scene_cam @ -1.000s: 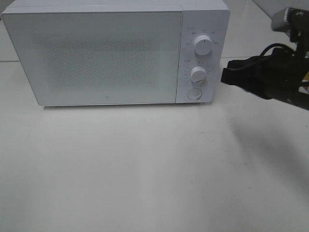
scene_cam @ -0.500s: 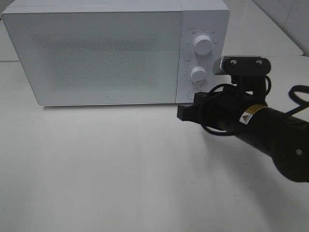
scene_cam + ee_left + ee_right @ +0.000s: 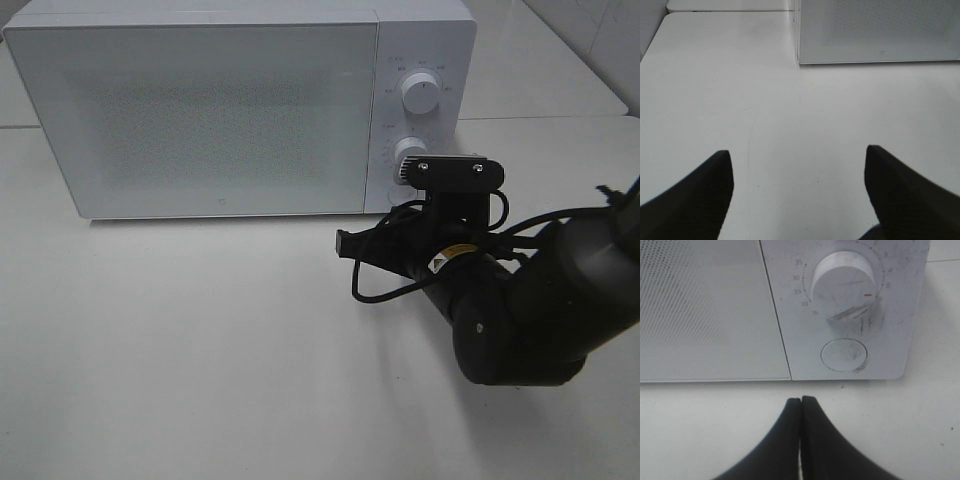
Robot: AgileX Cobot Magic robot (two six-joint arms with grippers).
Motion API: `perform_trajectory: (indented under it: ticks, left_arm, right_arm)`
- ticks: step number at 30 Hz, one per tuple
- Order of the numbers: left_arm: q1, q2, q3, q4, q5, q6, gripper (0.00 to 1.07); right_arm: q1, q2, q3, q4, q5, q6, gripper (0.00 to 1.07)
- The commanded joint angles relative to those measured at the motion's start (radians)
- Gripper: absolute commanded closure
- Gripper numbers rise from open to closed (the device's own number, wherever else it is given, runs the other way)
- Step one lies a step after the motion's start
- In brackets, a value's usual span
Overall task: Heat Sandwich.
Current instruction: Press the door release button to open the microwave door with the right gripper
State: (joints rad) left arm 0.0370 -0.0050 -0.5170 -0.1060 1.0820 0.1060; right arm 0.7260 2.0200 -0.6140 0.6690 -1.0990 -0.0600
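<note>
The sandwich is out of view in every frame. A white microwave [image 3: 200,110] stands at the back of the table with its door closed. My right gripper [image 3: 342,243] is shut and empty, its tip low over the table just in front of the door's lower right corner. In the right wrist view the closed fingertips [image 3: 800,402] point at the seam between the door and the control panel, left of the round button [image 3: 843,354]. My left gripper [image 3: 799,155] is open over bare table, well short of the microwave [image 3: 880,30].
The control panel carries an upper knob [image 3: 420,93] and a lower knob [image 3: 408,152], the latter partly covered by my right wrist's camera mount. White tabletop [image 3: 200,340] stretches in front of the microwave. A table seam runs behind it.
My right arm has swung in from the right edge, moving left and down to sit in front of the control panel. The gripper stayed shut. The left gripper has not changed.
</note>
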Motion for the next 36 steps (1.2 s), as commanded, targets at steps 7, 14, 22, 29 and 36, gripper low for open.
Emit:
perform_trajectory:
  ticks: [7,14,22,29,36]
  left_arm:
    - [0.003,-0.006,0.000,-0.006,-0.012,-0.006,0.37]
    - [0.003,-0.006,0.000,-0.006,-0.012,-0.006,0.37]
    - [0.003,-0.006,0.000,-0.006,-0.012,-0.006,0.37]
    - [0.003,-0.006,0.000,-0.006,-0.012,-0.006,0.37]
    - [0.003,-0.006,0.000,-0.006,-0.012,-0.006,0.37]
  right_arm:
    - [0.011,0.141,-0.117,0.030,-0.083,-0.011,1.07]
    - [-0.019,0.193,-0.191,0.031,-0.068,-0.011,1.06]
    - [-0.067,0.222,-0.227,0.030,-0.045,-0.011,1.06]
    - [-0.074,0.225,-0.227,0.031,-0.046,0.104,1.05]
    - [-0.074,0.213,-0.227,0.031,-0.027,0.449,1.04]
